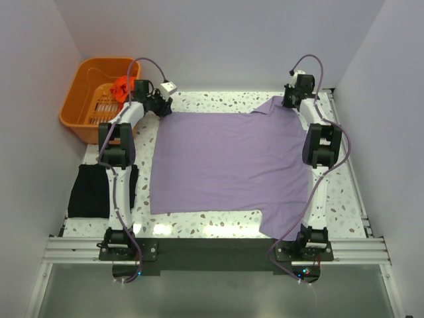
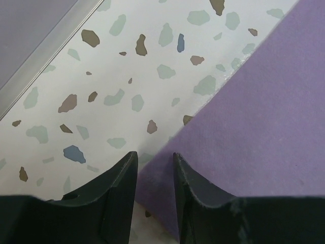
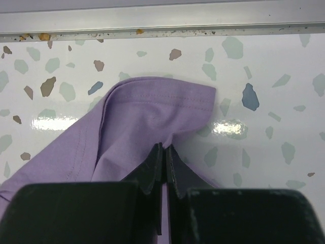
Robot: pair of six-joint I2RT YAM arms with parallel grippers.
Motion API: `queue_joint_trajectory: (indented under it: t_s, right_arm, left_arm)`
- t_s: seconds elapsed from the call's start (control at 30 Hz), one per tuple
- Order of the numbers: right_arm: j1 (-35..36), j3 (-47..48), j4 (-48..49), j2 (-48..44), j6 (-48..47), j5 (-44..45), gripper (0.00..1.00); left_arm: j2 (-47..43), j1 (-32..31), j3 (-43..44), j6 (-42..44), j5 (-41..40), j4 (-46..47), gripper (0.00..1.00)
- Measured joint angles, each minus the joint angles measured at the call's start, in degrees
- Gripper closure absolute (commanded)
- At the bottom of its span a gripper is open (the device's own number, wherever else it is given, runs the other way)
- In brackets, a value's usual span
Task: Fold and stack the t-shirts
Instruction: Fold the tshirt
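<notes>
The lilac t-shirt (image 1: pixel 225 162) lies spread flat across the terrazzo table. At its far left corner my left gripper (image 1: pixel 162 106) is down on the table. In the left wrist view its jaws (image 2: pixel 155 157) stand a little apart, with the shirt's corner (image 2: pixel 254 112) between them. My right gripper (image 1: pixel 289 101) is at the far right sleeve. In the right wrist view it (image 3: pixel 165 147) is shut on the bunched sleeve cloth (image 3: pixel 152 107). A folded black t-shirt (image 1: pixel 99 191) lies at the table's left edge. The orange-red t-shirt (image 1: pixel 121 87) sits crumpled in the basket.
An orange plastic basket (image 1: pixel 79 99) with slotted sides stands at the back left, off the table's corner. A metal rail (image 3: pixel 152 20) borders the table's far edge just beyond the sleeve. White walls close in on three sides.
</notes>
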Motion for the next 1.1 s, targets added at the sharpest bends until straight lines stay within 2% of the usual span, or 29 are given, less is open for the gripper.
queue_joint_trajectory:
  t_s: [0.2, 0.47, 0.63, 0.67, 0.83, 0.87, 1.1]
  right_arm:
    - [0.00, 0.00, -0.02, 0.00, -0.28, -0.02, 1.00]
    - [0.00, 0.00, -0.02, 0.00, -0.70, -0.04, 1.00]
    - [0.00, 0.00, -0.02, 0.00, -1.11, -0.04, 1.00]
    - [0.00, 0.02, -0.02, 0.00, -1.14, -0.04, 1.00]
    - [0.00, 0.02, 0.04, 0.00, -1.36, -0.26, 1.00]
    - [0.00, 0.02, 0.11, 0.00, -1.40, -0.33, 1.00]
    - [0.00, 0.00, 0.46, -0.87, -1.51, -1.73, 1.00]
  left_arm:
    - [2.10, 0.00, 4.11, 1.36, 0.59, -3.74, 0.58]
    - [4.76, 0.00, 9.77, 5.57, 0.39, -9.18, 0.61]
    - [4.94, 0.00, 10.93, 8.87, 0.87, -12.33, 0.74]
    - [4.96, 0.00, 11.06, 9.51, 1.07, -12.92, 0.84]
    - [4.98, 0.00, 11.08, 11.76, 2.16, -14.08, 0.94]
    - [4.96, 0.00, 10.73, 11.76, 2.38, -13.53, 0.99]
    - [3.69, 0.04, 6.95, 10.80, 3.65, -8.13, 1.00]
